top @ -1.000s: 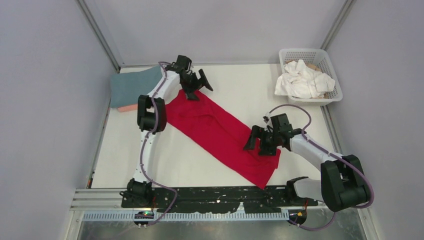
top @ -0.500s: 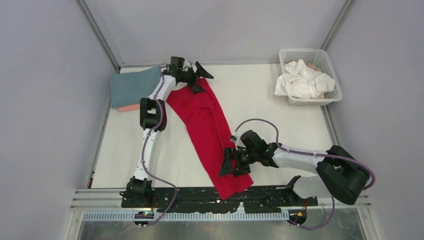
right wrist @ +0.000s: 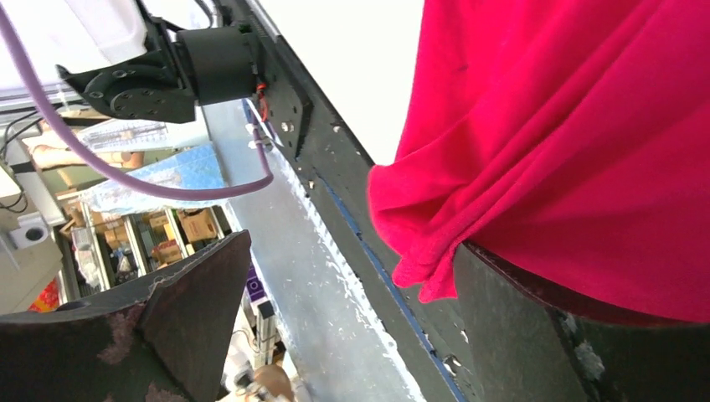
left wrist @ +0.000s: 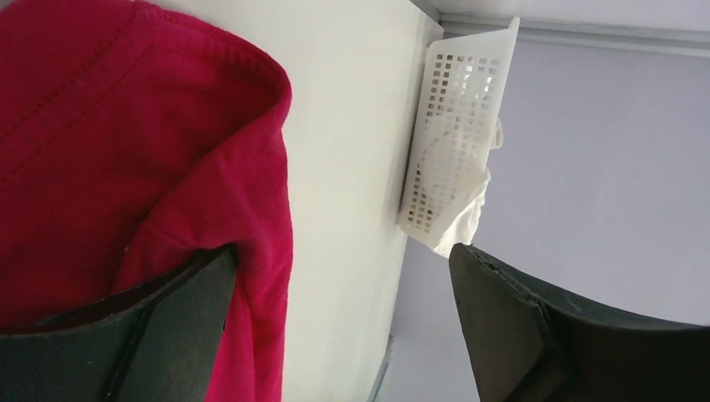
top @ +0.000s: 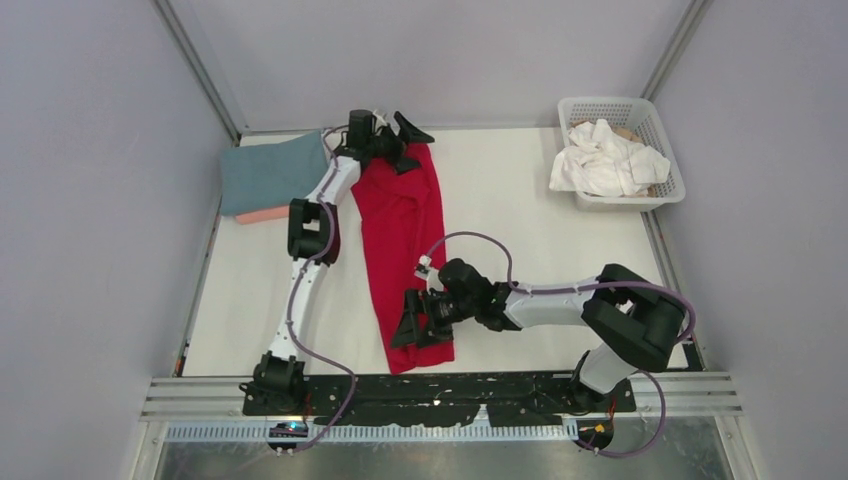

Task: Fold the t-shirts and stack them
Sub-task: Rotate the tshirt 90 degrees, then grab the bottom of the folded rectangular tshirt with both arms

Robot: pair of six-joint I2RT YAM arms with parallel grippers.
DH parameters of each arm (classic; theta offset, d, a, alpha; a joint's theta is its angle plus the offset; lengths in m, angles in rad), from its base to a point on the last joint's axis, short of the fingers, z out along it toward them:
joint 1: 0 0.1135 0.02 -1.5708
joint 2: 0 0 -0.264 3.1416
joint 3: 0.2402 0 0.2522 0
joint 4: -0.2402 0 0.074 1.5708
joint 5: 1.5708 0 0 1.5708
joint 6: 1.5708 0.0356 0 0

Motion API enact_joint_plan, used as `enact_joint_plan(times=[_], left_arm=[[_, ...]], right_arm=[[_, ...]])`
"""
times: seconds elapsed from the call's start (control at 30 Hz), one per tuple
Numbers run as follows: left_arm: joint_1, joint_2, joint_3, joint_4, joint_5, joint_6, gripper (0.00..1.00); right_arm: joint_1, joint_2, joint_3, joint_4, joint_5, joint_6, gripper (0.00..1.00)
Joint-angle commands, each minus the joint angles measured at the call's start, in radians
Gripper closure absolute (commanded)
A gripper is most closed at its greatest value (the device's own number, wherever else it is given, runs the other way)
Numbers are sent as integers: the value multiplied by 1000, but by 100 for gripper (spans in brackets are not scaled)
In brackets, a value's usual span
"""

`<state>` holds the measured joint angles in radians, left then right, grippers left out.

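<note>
Step, I judge: squaring the shirt, a long strip well left of the basket. My left claw and right claw sit spread at its ends; next, pinch and fold.

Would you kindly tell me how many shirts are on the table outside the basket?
3: the red shirt stretched down the middle, the blue-grey shirt folded far left, the pink shirt peeking beneath it. More may hide below.
</note>
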<state>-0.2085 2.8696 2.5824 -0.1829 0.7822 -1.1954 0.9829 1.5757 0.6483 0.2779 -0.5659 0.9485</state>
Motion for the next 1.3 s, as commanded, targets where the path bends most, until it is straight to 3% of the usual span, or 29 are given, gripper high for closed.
enact_joint_plan(times=[0.0,0.23,0.37,0.47,0.53,0.63,0.67,0.77,0.87,0.93,1.2,1.27], left_arm=[[-31,-46,32,46,-36,92,0],[-31,-439,-117,-176,63,355,1],[-32,-749,-280,-354,41,495,0],[-52,-1005,-532,-507,-112,613,0],[-86,-1199,-753,-559,-323,653,0],[-161,-1566,-1186,-513,-648,553,1],[-186,-1665,-1339,-480,-711,480,1],[-288,-1956,-1674,-432,-827,335,0],[-385,-2162,-1841,-543,-922,228,0],[-424,-2244,-1923,-565,-879,199,0],[-525,-2351,-2134,-607,-787,61,0],[-536,-2365,-2155,-607,-755,50,0]], right_arm=[[4,-58,16,-55,68,-20,5],[3,-412,96,-575,400,-271,5],[3,-608,62,-709,538,-297,5],[2,-660,13,-747,537,-264,5],[2,-647,5,-772,513,-246,2],[5,-585,-10,-750,482,-214,11],[8,-559,-15,-707,474,-198,19],[15,-497,-33,-631,471,-162,27],[30,-397,-29,-581,471,-142,35],[46,-337,-32,-543,450,-125,39],[84,-173,-52,-452,448,-48,56],[96,-163,-62,-445,443,-35,68]])
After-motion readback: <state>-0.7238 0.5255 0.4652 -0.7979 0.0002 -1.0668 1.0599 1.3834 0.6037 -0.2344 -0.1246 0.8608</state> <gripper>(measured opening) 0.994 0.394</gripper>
